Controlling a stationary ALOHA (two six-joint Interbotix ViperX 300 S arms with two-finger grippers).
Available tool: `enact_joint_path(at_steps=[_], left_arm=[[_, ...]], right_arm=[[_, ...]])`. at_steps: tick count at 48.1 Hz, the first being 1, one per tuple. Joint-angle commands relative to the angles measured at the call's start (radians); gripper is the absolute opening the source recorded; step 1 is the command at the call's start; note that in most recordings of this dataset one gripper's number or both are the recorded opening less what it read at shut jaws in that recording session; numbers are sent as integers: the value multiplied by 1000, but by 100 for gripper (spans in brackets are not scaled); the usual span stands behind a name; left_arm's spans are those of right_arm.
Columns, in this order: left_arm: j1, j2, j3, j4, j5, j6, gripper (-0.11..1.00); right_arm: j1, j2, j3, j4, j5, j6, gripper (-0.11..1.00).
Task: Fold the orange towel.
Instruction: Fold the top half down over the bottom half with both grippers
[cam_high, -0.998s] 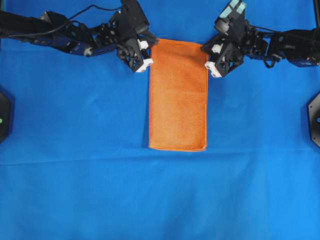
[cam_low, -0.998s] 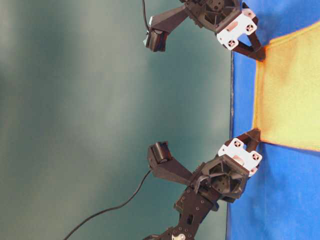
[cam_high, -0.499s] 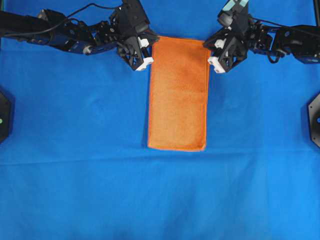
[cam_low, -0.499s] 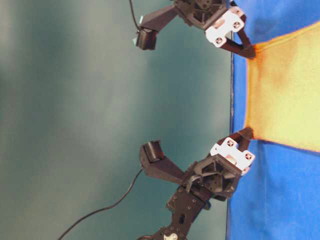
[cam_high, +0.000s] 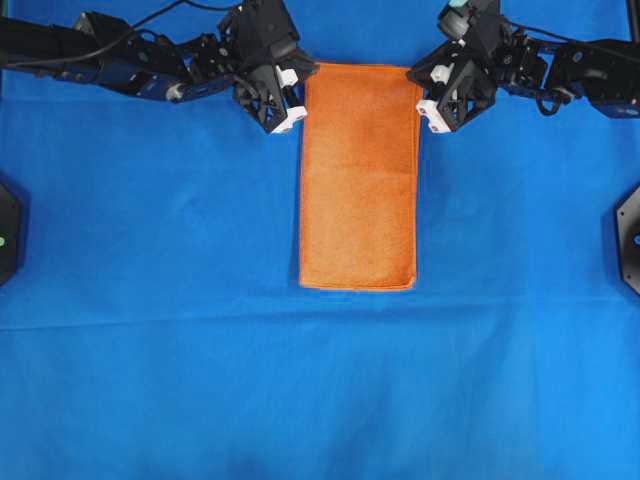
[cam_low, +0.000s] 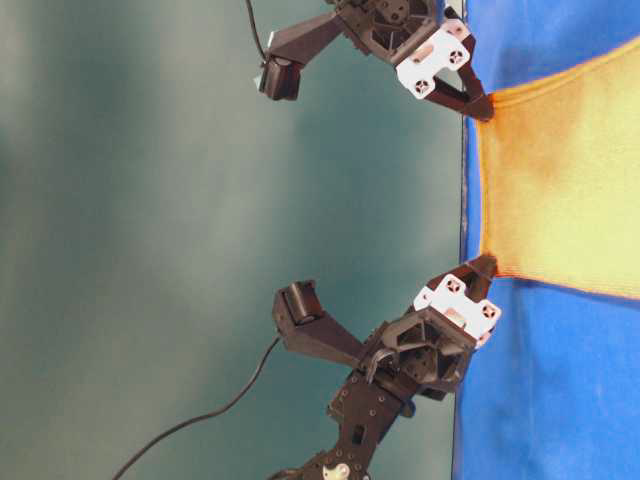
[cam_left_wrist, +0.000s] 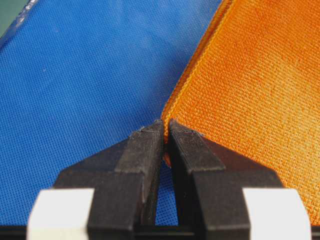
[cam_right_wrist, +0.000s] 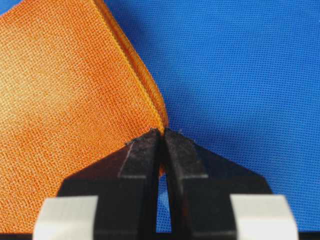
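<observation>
here, left gripper (cam_high: 303, 76) and right gripper (cam_high: 413, 76) fingers pinched tight on far corners of folded orange towel (cam_high: 359, 180).

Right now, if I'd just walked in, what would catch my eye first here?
The orange towel, a long bright strip folded double, lying in the middle of the blue table cloth. At its far end, the left gripper and the right gripper each pinch one corner shut, with the black arms stretching in from either side.
</observation>
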Motion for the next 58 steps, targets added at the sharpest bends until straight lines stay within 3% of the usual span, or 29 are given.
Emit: enact_joint_path(at_steps=[1,13,25,46,58], left_arm=[[5,-55,-15,-2,-2,6,4],[-2,-114,-14,-2,29,34,4],[-60,-173,14,-2,64,41,4],[-262,-270,152,-2,103,32,4],[-399,-270,198,-2,103,0,4]], right_arm=[[-5,-41,-5,-2,0,5,2],[20,-137,23,3,40,14,3],[94,-247,49,11,94,25,3],[348,-295,110,86,155,41,3],[494,-267,141,164,149,41,3]])
